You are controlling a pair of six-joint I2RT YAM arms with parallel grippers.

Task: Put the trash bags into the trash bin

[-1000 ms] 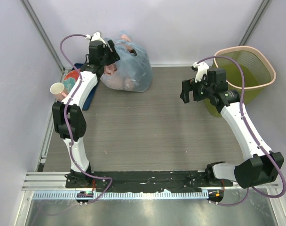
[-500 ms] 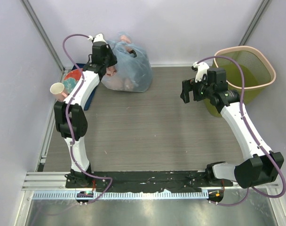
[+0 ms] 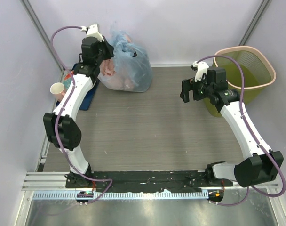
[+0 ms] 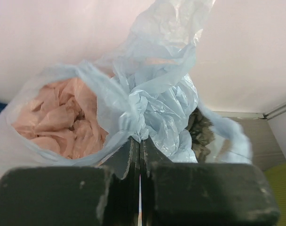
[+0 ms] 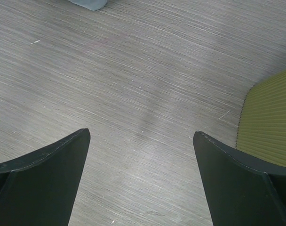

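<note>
Left wrist view shows your left hand (image 4: 139, 141) closed tight on the loose, crinkly plastic at the top of the open light-blue trash bag (image 4: 157, 99), which sits at the back of the table (image 3: 143, 122), left of centre, well apart from the trash bin (image 3: 244, 48) at the far right. Your right hand (image 3: 186, 92) hangs with jaws spread, holding nothing, just left of the bin. My assessment: the grasp is made, the lift has begun, while carry and drop are outstanding.

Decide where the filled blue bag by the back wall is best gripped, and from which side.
Probably the loose plastic at its top, approached from above on the left. The filled blue bag is bulging and slack, with the wall behind it; the plastic at the top bunches thin enough to pinch, and the left gripper has its jaws shut there.
</note>
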